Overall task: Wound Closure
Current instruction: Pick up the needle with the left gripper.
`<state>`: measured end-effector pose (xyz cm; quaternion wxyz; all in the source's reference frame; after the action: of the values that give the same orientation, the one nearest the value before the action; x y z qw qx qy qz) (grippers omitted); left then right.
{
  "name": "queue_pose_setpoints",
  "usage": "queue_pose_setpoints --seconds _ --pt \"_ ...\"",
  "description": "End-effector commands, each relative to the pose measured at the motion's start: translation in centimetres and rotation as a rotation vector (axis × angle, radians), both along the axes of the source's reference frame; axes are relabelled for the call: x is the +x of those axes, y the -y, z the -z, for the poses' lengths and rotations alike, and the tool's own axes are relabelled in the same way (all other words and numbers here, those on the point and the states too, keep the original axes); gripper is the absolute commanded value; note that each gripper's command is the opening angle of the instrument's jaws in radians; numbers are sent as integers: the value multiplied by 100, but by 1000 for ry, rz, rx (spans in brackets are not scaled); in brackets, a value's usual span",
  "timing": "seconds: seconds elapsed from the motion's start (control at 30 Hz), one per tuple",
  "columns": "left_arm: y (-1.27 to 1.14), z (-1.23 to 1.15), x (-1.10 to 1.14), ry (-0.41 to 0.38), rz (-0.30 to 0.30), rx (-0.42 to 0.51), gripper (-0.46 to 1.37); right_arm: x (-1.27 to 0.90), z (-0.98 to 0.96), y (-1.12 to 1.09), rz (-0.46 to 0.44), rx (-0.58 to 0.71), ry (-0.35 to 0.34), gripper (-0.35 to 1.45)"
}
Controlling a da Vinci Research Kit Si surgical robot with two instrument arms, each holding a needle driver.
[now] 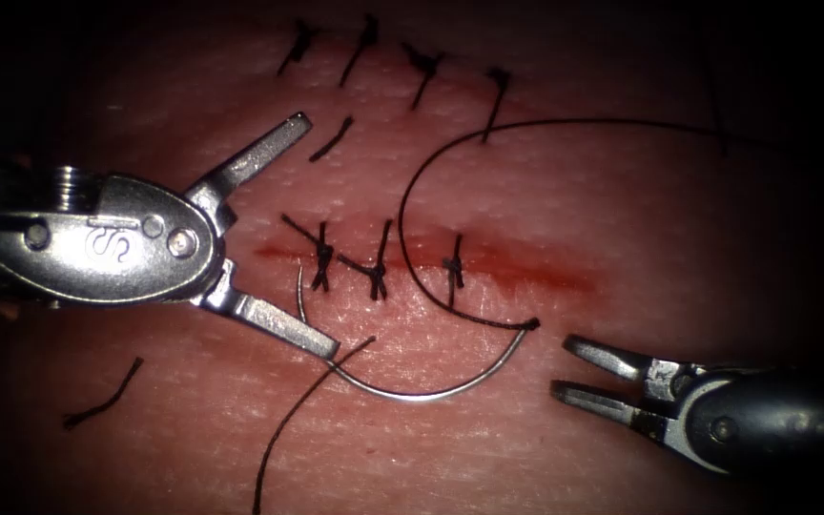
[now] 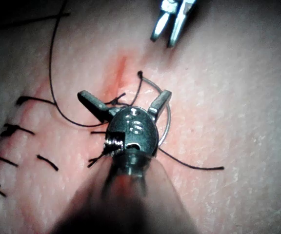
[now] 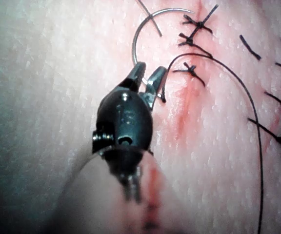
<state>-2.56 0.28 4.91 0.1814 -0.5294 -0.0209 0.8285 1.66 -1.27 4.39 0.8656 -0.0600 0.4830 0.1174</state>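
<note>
The field is a slab of pink tissue [image 1: 545,401] under strong light, dark toward the edges; a horizontal cut [image 1: 526,269] crosses its middle, stained with red fluid [image 1: 565,277] at its unclosed right end; three knotted stitches [image 1: 374,272] already bridge the cut, and a second row of four stitches [image 1: 422,65] sits along the far edge of the tissue.

Left tool [image 1: 312,234]: enters from the picture's left; jaws spread wide, one pointing up and right, the other down and right; it holds nothing; the tip of the lower jaw lies just beside the needle's curve.

Right tool [image 1: 565,367]: enters from the lower right; jaws parted slightly; it holds nothing; its tips sit near the needle's swaged end but apart from it.

Needle [image 1: 422,394]: lies free on the tissue below the cut, curve opening upward; whether its left tip rests on or enters the surface cannot be told.

Thread [image 1: 412,200]: runs from the needle's right end, arcs up across the cut, then trails off to the right.

Loose cut ends of thread [image 1: 102,401] lie on the tissue at lower left; a further loose strand [image 1: 288,429] crosses the needle and runs to the lower edge.
</note>
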Motion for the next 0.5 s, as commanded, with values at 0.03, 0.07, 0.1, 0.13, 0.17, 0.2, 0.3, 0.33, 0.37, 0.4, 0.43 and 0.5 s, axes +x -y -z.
queue_pose_setpoints --seconds 0.03,0.07,0.1,0.13,0.17,0.2,0.3,0.33,0.37,0.4,0.43,0.5 --pt "5 -2 8 7 -19 -8 103 0 0 0 -2 -1 0 -8" --pt "7 -2 10 6 -23 -8 102 0 0 0 -2 -1 1 -8" --pt "8 -3 11 7 -24 -9 102 0 -1 0 -2 -1 1 -8" --pt "11 -4 13 7 -26 -12 102 0 -1 0 -1 0 3 -8" --pt "17 -7 15 1 -41 -24 102 1 -2 0 1 0 1 -7" --pt "19 -8 15 -3 -45 -24 102 1 -2 0 1 0 1 -8" --pt "30 -14 15 -40 -88 -31 102 2 -2 1 4 1 1 -8" --pt "33 -17 14 -58 -105 -31 102 2 -2 1 3 1 2 -7" --pt "38 -20 13 -89 -129 -22 103 2 -2 1 3 1 2 -8" --pt "40 -21 13 -98 -136 -19 103 2 -2 1 3 1 2 -7" --pt "44 -24 12 -110 -149 -16 102 2 -2 1 5 2 -1 -8" --pt "47 -26 11 -121 -154 -16 102 2 -2 1 6 2 -1 -7"
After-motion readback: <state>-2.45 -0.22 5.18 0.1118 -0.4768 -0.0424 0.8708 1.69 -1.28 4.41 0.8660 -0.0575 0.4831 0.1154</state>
